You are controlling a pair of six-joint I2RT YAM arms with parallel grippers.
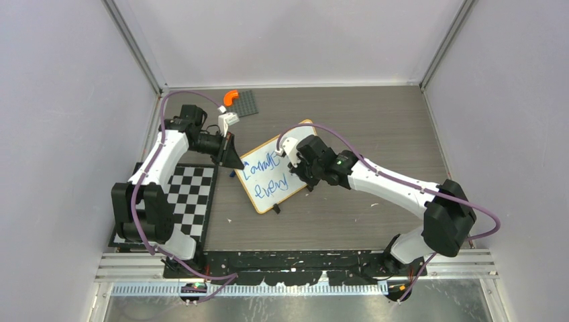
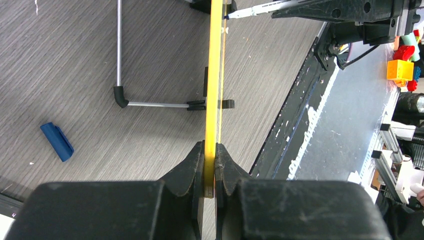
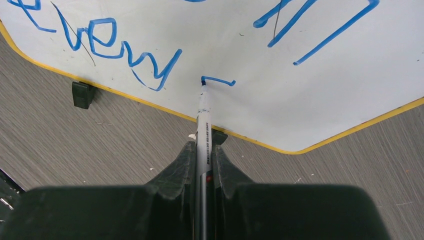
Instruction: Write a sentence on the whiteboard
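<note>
Whiteboard (image 1: 268, 198) gripped edge-on by the left pincer (image 2: 210, 150).
Right pincer (image 3: 202, 147) clamps a marker (image 3: 204, 115), tip seemingly touching a fresh blue stroke near the yellow rim, beside the sentence (image 3: 100, 40).

free: far table (image 1: 376, 121) behind whiteboard (image 1: 268, 189) | blocked: left edge, left hand (image 1: 231, 159)

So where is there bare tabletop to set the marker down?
Widest bare patch: far right, beyond the whiteboard and behind the right arm. A smaller one lies near-centre, between the checkerboard mat and that arm's base. Crowded: far left, around the studded plate and left end effector.
</note>
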